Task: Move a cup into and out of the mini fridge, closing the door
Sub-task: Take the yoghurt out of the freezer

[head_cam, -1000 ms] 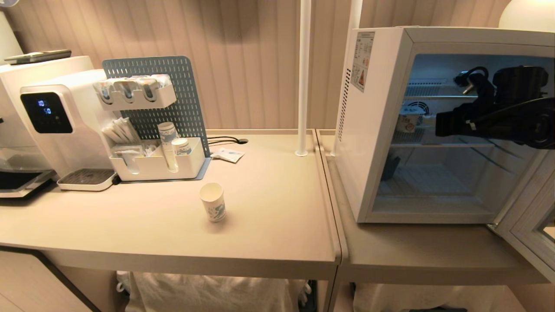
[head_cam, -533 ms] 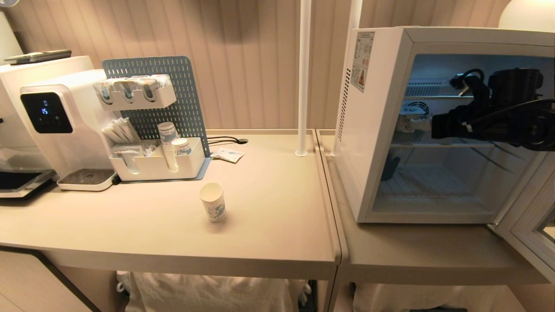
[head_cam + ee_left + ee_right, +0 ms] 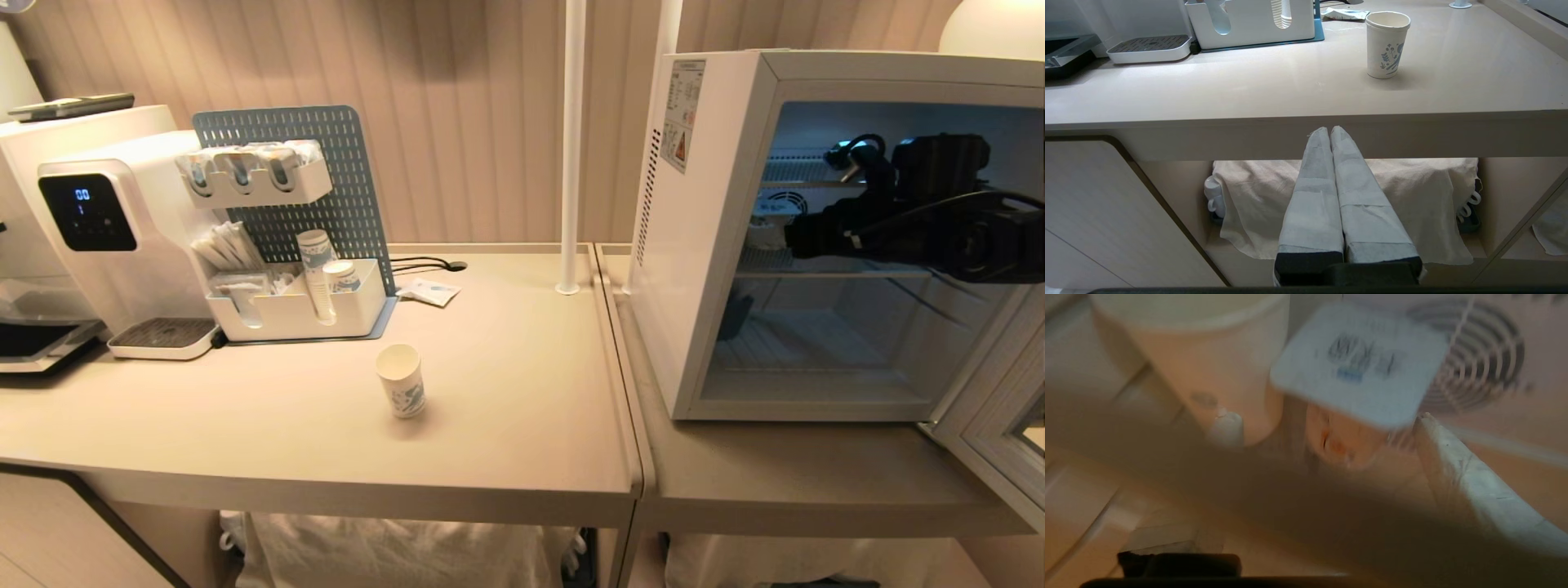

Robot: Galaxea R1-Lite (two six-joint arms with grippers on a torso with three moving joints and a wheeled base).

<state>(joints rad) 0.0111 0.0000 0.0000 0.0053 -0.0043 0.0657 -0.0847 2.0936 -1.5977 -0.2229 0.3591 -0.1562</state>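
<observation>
The cup (image 3: 400, 380) (image 3: 1386, 45), white paper with a blue print, stands upright on the beige table, well left of the mini fridge (image 3: 710, 204). The door (image 3: 996, 425) hangs open at the lower right. My right gripper (image 3: 777, 233) (image 3: 1327, 424) reaches onto the fridge's middle wire shelf and is open. A small foil-lidded tub (image 3: 1355, 396) with orange marks sits between its fingers, and a pale cup-shaped container (image 3: 1200, 355) stands beside the tub. My left gripper (image 3: 1329, 128) is shut and parked below the table's front edge.
A white water dispenser (image 3: 90, 220) and a white organizer with stacked paper cups (image 3: 314, 278) line the table's back left. A white pole (image 3: 571, 147) rises beside the fridge, with a sachet (image 3: 429, 291) near it. The round fan (image 3: 1474, 355) sits on the fridge's rear wall.
My right arm has pushed left and deeper along the fridge's middle shelf toward the tub. The cup on the table and the door have not moved.
</observation>
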